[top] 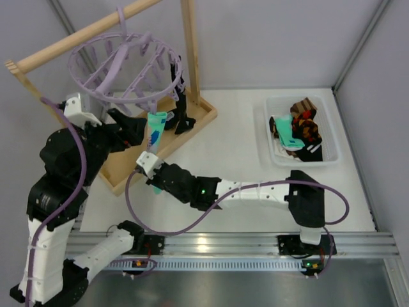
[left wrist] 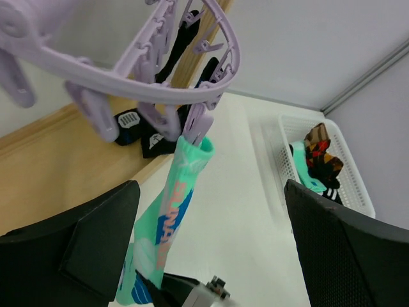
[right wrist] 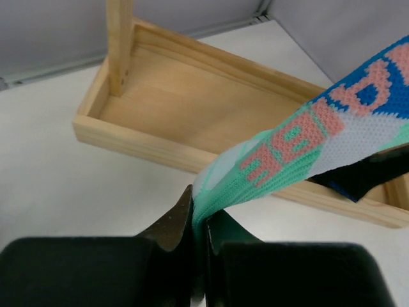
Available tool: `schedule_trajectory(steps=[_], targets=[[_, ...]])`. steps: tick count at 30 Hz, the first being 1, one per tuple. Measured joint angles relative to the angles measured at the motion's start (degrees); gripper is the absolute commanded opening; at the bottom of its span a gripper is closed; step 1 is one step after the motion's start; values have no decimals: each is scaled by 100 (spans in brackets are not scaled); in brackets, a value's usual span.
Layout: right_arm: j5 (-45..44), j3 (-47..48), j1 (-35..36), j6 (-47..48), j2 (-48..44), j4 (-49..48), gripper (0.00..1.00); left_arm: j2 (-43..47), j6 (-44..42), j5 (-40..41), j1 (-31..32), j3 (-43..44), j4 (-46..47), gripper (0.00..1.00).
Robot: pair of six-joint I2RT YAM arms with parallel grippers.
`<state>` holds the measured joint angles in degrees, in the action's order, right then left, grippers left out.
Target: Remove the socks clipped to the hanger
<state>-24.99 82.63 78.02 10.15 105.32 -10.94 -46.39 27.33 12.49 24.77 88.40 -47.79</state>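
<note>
Both arms shared one build: white link shells between bulky black joint housings. A lavender cable [top: 82,160] ran along the left arm [top: 48,192], and another looped beneath the right arm [top: 255,190], where a small green light [top: 203,190] glowed. The left fingers [left wrist: 348,252] were broad, matte black and finely textured.

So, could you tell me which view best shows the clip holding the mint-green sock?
The left wrist view: close up, the lavender clip grips the mint-green sock. The top view shows it small under the hanger. The right wrist view misses it, showing only the sock pinched in the right gripper.
</note>
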Motion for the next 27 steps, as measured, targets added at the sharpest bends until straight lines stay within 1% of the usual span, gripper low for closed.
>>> schedule_trajectory(steps=[3,6,10,15,21,23,27], targets=[[-710,256,251,413,358,-39,0,-678,-111,63,0,546,-330,98],[-1196,645,413,837,758,-59,0,-1322,-269,164,0,1139,-715,98],[-1521,977,507,1204,1078,-57,0,-1891,-483,450,0,1602,-1051,98],[-1718,1471,511,1545,1421,-13,0,-1987,-640,1209,0,1700,-1513,98],[-1808,2317,511,1840,1956,96,0,-2061,-686,2144,0,1727,-1867,97],[-1812,2581,511,1930,2138,138,0,-2162,-695,2317,0,1727,-1950,97],[-1799,2944,514,2057,2409,280,0,-2341,-715,2396,4,1731,-2004,97]])
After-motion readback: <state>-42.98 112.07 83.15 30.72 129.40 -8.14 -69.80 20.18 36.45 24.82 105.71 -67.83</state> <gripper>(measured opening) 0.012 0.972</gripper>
